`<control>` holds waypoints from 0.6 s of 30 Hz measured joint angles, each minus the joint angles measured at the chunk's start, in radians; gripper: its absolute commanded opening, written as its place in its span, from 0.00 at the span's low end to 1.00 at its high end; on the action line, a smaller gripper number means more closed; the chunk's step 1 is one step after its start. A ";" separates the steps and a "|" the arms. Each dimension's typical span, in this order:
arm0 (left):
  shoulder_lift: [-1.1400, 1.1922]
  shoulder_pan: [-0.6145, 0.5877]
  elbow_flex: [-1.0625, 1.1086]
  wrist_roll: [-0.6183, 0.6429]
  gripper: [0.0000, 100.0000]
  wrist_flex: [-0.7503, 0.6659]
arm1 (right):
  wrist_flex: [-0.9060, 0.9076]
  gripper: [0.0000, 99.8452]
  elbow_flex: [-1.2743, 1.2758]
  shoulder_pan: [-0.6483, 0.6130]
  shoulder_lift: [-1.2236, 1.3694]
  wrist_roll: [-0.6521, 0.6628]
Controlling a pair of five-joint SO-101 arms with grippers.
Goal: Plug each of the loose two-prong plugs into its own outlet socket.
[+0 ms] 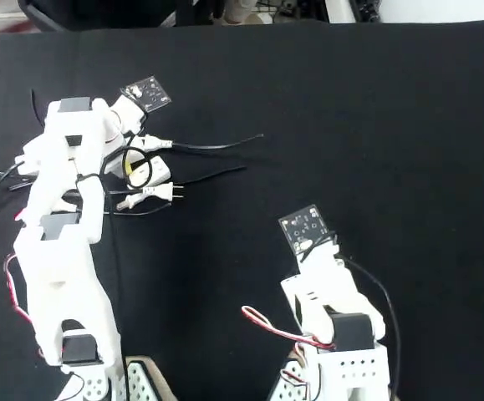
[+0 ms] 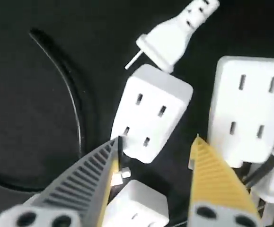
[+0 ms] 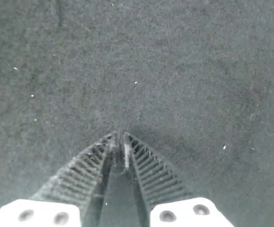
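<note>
White left arm (image 1: 58, 259) stooped over outlet blocks (image 2: 151, 113), left fingers (image 2: 212, 175) wide, right fingers (image 3: 151, 170) closed.

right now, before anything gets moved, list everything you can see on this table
outlet blocks: three, white, bunched together under the left gripper
two-prong plugs: at least two loose, white, beside the blocks at the table's left
cables: several, black, trailing from the plugs across the cloth
table cloth: one, black, covering the whole table
left arm: one, white, stretched along the table's left side
right arm: one, white, at the near edge towards the middle
left gripper: one, one grey finger and one yellow, open just above the blocks
right gripper: one, grey, shut, over bare cloth
</note>
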 measured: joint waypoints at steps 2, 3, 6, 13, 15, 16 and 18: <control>0.006 0.000 -0.003 0.014 0.25 -0.011 | 0.000 0.01 0.000 0.000 0.000 0.000; 0.006 0.000 -0.005 0.014 0.25 -0.017 | 0.000 0.01 0.000 0.000 0.000 0.000; 0.008 0.000 -0.014 0.015 0.26 -0.018 | 0.000 0.01 0.000 0.000 0.000 0.000; 0.014 0.003 -0.094 0.006 0.32 0.068 | 0.000 0.01 0.000 0.000 0.000 0.000; 0.017 0.005 -0.137 -0.012 0.32 0.107 | 0.000 0.01 0.000 0.000 0.000 0.000; 0.018 0.005 -0.155 -0.023 0.32 0.118 | 0.000 0.01 0.000 0.000 0.000 0.000; 0.020 0.005 -0.176 -0.037 0.32 0.126 | 0.000 0.01 0.000 0.000 0.000 0.000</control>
